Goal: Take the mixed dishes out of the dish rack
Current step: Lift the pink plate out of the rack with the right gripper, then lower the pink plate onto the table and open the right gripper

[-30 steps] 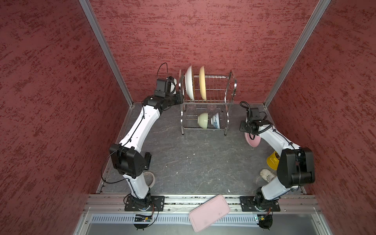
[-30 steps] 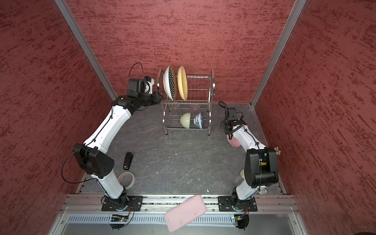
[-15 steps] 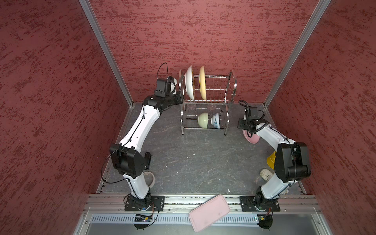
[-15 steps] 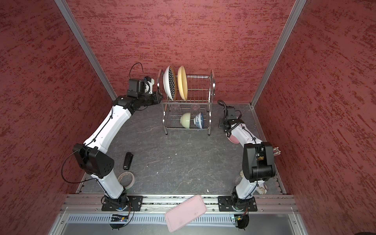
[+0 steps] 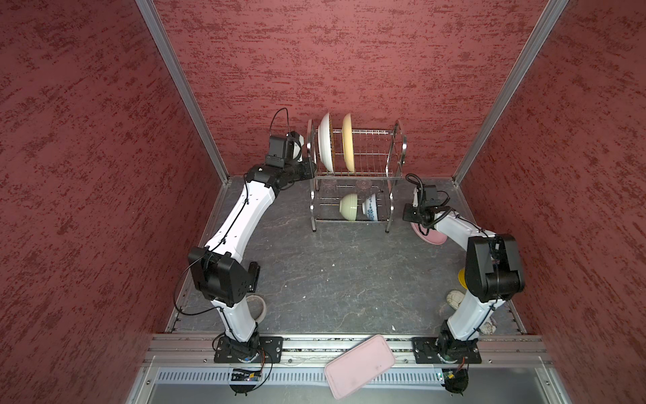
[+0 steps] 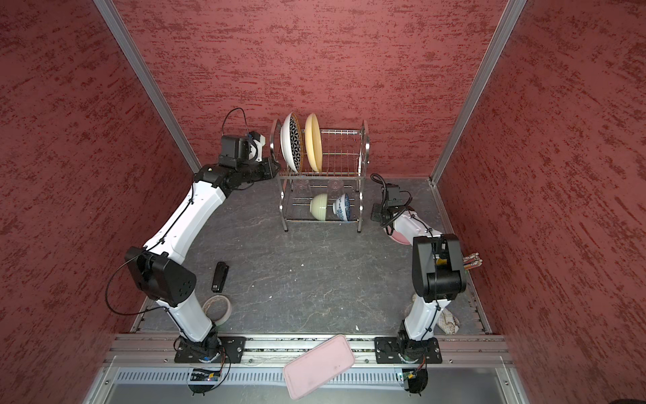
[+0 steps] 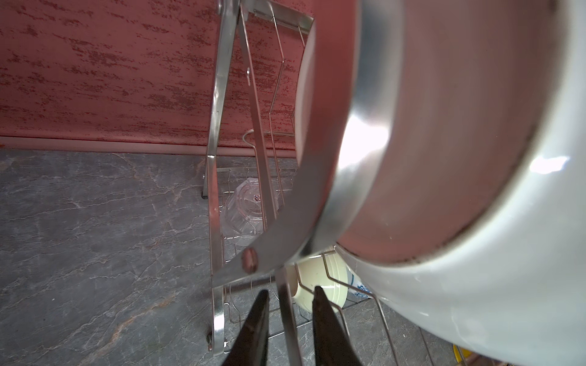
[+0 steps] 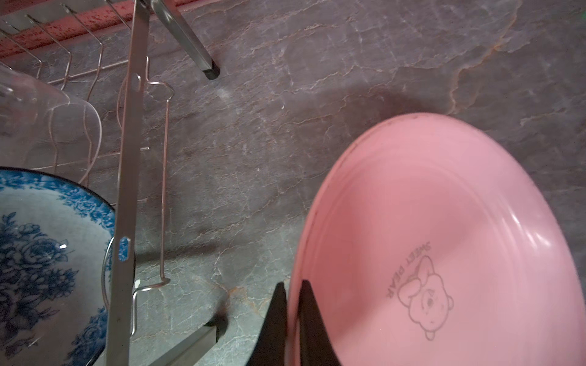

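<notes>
**Dish rack** [image 5: 367,178]: upright at the middle of the table's far edge, close to the back wall, visible in both top views.

**Upper tier, left end:** black-and-white geometric plate [image 6: 292,143] and yellow-orange plate [image 6: 312,141], standing on edge, side by side. Patterned face turned toward the yellow-orange plate.

**Lower tier, front:** pale green bowl [image 5: 349,207] and blue-floral white bowl [image 5: 370,208], lying on their sides, close together. Contact between them not determinable.

**Lower tier, rear:** clear cup [image 7: 244,212] toward the rack's left frame. Second clear cup [image 8: 47,120] behind the blue-floral white bowl. Both faint behind the wires in both top views.

**Pink plate** [image 8: 444,237]: out of the rack, just beside its right end, toward the table's far right corner. Partly covered by the right arm in both top views. Contact with the table not determinable.

**Right claw** [image 8: 293,285]: clamped on the rim of the pink plate, one finger on each face.

**Left claw** [image 7: 290,290]: at the rack's left side frame, below the white underside of the black-and-white geometric plate. Fingers parted by a narrow gap, gripping nothing. Steel rack strip in line with the gap; contact not determinable.

**Pink rectangular tray** [image 5: 360,365]: skewed across the rail at the table's near edge, overhanging it.

**Tape roll** [image 6: 216,309]: near left corner, beside the left arm's base.

**Yellow cup of sticks** [image 6: 472,260]: at the right edge, mostly hidden behind the right arm.
</notes>
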`<control>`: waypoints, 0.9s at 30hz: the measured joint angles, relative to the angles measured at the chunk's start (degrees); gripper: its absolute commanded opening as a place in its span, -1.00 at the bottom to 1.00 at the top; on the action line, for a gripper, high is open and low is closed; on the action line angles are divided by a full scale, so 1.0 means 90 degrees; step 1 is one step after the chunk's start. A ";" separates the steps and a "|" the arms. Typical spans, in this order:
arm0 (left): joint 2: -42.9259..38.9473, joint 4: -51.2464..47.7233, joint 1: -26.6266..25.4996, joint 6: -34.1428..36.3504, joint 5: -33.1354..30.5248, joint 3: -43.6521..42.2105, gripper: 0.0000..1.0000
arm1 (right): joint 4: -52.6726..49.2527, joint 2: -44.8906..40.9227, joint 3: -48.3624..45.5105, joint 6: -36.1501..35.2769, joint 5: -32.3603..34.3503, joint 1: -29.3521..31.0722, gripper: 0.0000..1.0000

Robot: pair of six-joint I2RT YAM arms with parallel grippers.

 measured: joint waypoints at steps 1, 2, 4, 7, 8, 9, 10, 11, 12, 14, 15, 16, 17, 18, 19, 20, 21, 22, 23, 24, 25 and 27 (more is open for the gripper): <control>0.0000 0.0002 0.0000 0.0000 0.0000 0.0000 -0.50 | 0.0029 0.0029 0.0000 0.0000 -0.0012 0.0000 -1.00; 0.0000 0.0002 0.0000 0.0000 0.0000 0.0000 -0.50 | 0.0063 0.0061 0.0000 -0.0002 -0.0012 0.0000 -1.00; 0.0000 0.0002 0.0000 0.0000 0.0000 0.0000 -0.50 | 0.0129 0.0165 0.0007 -0.0029 -0.0012 0.0000 -1.00; 0.0000 0.0002 0.0000 0.0000 0.0000 0.0000 -0.49 | 0.0214 0.0347 0.0034 -0.0073 -0.0010 0.0000 -1.00; 0.0000 0.0002 0.0000 0.0000 0.0000 0.0000 -0.50 | 0.0226 0.0406 0.0061 -0.0090 -0.0007 0.0000 -1.00; -0.0002 0.0002 0.0000 0.0000 0.0000 0.0000 -0.50 | 0.0238 0.0478 0.0102 -0.0095 0.0002 0.0000 -1.00; 0.0000 0.0007 0.0000 0.0000 0.0000 -0.0005 -0.50 | 0.0262 0.0532 0.0131 -0.0100 0.0022 -0.0002 -1.00; 0.0000 0.0010 0.0000 0.0000 0.0000 -0.0007 -0.50 | 0.0279 0.0568 0.0153 -0.0107 0.0036 -0.0002 -1.00; 0.0000 0.0017 0.0000 0.0000 0.0000 -0.0010 -0.50 | 0.0289 0.0612 0.0185 -0.0121 0.0044 -0.0002 -1.00; 0.0000 0.0053 0.0002 -0.0002 0.0000 -0.0029 -0.50 | 0.0328 0.0682 0.0231 -0.0146 0.0053 -0.0002 -1.00; 0.0000 0.0070 0.0005 0.0000 0.0002 -0.0036 -0.49 | 0.0362 0.0721 0.0250 -0.0160 0.0056 -0.0002 -1.00; 0.0000 0.0080 0.0005 0.0000 0.0002 -0.0041 -0.49 | 0.0367 0.0772 0.0296 -0.0168 0.0056 -0.0002 -1.00; 0.0000 0.0087 0.0005 0.0000 0.0002 -0.0044 -0.49 | 0.0369 0.0821 0.0340 -0.0182 0.0058 -0.0005 -0.98; 0.0000 0.0109 0.0007 -0.0002 0.0002 -0.0058 -0.49 | 0.0374 0.0879 0.0406 -0.0189 0.0058 -0.0007 -0.96; 0.0000 0.0134 0.0007 -0.0002 0.0002 -0.0070 -0.49 | 0.0384 0.0930 0.0454 -0.0192 0.0058 -0.0012 -0.94; 0.0000 0.0155 0.0007 -0.0002 0.0002 -0.0083 -0.48 | 0.0389 0.0962 0.0493 -0.0189 0.0058 -0.0015 -0.93; 0.0000 0.0189 0.0012 -0.0002 0.0005 -0.0100 -0.48 | 0.0386 0.0988 0.0537 -0.0187 0.0058 -0.0015 -0.92; -0.0002 0.0202 0.0017 -0.0005 0.0007 -0.0102 -0.48 | 0.0384 0.1013 0.0576 -0.0187 0.0061 -0.0015 -0.92; 0.0000 0.0221 0.0022 -0.0002 0.0007 -0.0114 -0.48 | 0.0372 0.1056 0.0639 -0.0185 0.0061 -0.0019 -0.92; 0.0000 0.0240 0.0027 -0.0002 0.0010 -0.0124 -0.47 | 0.0367 0.1115 0.0709 -0.0177 0.0063 -0.0019 -0.92; 0.0000 0.0250 0.0029 -0.0005 0.0012 -0.0126 -0.47 | 0.0362 0.1168 0.0767 -0.0155 0.0063 -0.0019 -0.91; 0.0000 0.0274 0.0032 -0.0005 0.0017 -0.0138 -0.47 | 0.0372 0.1277 0.0869 -0.0126 0.0063 -0.0022 -0.91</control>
